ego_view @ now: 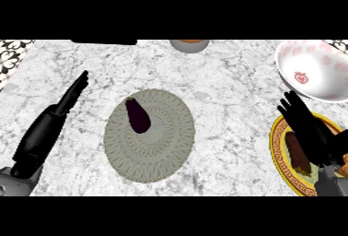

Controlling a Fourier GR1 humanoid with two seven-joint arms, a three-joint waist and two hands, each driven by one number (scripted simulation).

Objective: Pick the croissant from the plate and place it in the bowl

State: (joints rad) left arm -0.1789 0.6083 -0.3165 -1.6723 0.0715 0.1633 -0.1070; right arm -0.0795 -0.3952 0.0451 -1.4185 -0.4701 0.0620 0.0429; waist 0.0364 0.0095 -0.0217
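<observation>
Left robot hand (42, 131) rests at 9 o'clock on the white marbled bench (224, 83), fingers straight, holding nothing. One dark purple aubergine (137, 116) lies on one round woven grey mat (149, 154). At 4 o'clock, one brown croissant (298, 156) lies on one gold-rimmed plate (275, 138), its long axis running 11 to 5. Right robot hand (311, 131) reaches over it with fingers extended; contact unclear. One white pink-patterned bowl (312, 69) sits at 2 o'clock.

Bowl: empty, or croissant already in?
Empty, as far as it shows. The bowl holds only its pattern; the croissant lies on the plate by the right hand.
</observation>
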